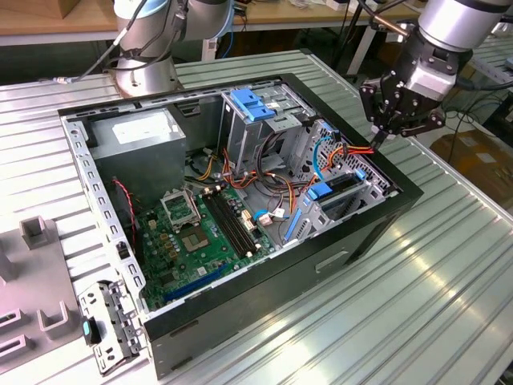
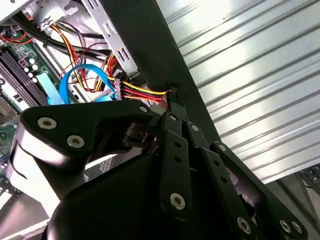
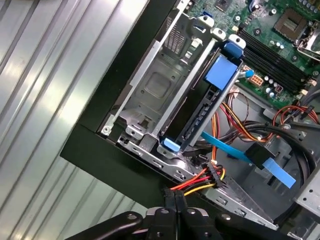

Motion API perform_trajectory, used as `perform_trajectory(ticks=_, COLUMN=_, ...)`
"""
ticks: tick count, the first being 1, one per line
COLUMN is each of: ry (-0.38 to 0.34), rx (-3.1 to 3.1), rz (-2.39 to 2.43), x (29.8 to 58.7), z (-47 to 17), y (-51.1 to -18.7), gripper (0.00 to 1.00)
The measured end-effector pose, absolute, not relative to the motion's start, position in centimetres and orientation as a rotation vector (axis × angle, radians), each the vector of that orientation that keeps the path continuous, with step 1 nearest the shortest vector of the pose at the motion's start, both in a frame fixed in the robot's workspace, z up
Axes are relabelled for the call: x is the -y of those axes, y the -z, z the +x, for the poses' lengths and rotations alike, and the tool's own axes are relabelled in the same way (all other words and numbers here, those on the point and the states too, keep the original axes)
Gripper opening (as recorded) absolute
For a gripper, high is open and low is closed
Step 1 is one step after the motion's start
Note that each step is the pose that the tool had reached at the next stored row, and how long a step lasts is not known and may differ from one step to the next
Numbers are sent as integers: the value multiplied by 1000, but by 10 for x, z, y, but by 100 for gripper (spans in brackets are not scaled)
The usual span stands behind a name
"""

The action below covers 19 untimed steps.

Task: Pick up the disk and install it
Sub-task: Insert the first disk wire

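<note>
At the exterior view's upper right, the claw (image 1: 375, 138) hangs at the rim of the open computer case (image 1: 240, 317), fingers pinched shut on a red-and-yellow power cable (image 1: 357, 149). The disk (image 1: 341, 186) apparently stands on edge in the cage just below, toward the exterior view's left. In the second wrist view, the claw (image 2: 174, 97) grips the plug at the cable's end. In the first wrist view, the disk (image 3: 197, 115) runs lengthwise away from the claw (image 3: 174, 196), with another plug lying between and a blue ribbon cable (image 3: 225, 146) to the disk's right.

Motherboard (image 1: 186, 239) in computer case (image 1: 264, 298), case on table (image 1: 433, 309)
</note>
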State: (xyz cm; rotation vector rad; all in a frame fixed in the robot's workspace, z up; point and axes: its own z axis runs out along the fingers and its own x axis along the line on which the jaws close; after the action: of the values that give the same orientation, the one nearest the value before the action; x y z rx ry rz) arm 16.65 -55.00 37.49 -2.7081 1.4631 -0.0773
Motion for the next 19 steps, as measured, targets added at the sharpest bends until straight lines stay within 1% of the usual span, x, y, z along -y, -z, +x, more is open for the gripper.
perform_trajectory(ticks=1, ry=76, rx=-1437, rz=-2722, x=550, z=167, y=-375, gripper=17)
perform_trajectory(ticks=5, ry=70, rx=-1266, rz=-2802, x=550, z=167, y=-374, gripper=18)
perform_trajectory(ticks=6, ry=69, rx=-1246, rz=-2811, x=550, z=167, y=-374, gripper=25)
perform_trajectory(ticks=8, ry=66, rx=-1160, rz=-2846, x=550, z=168, y=-373, gripper=25)
perform_trajectory(ticks=10, ry=66, rx=-1100, rz=-2872, x=550, z=170, y=-372, gripper=38)
perform_trajectory(ticks=16, ry=74, rx=-1065, rz=-2892, x=550, z=170, y=-367, gripper=38)
perform_trajectory(ticks=17, ry=79, rx=-1064, rz=-2898, x=551, z=170, y=-366, gripper=36)
perform_trajectory(ticks=18, ry=81, rx=-1064, rz=-2902, x=552, z=170, y=-366, gripper=30)
perform_trajectory(ticks=19, ry=82, rx=-1064, rz=-2904, x=552, z=170, y=-366, gripper=18)
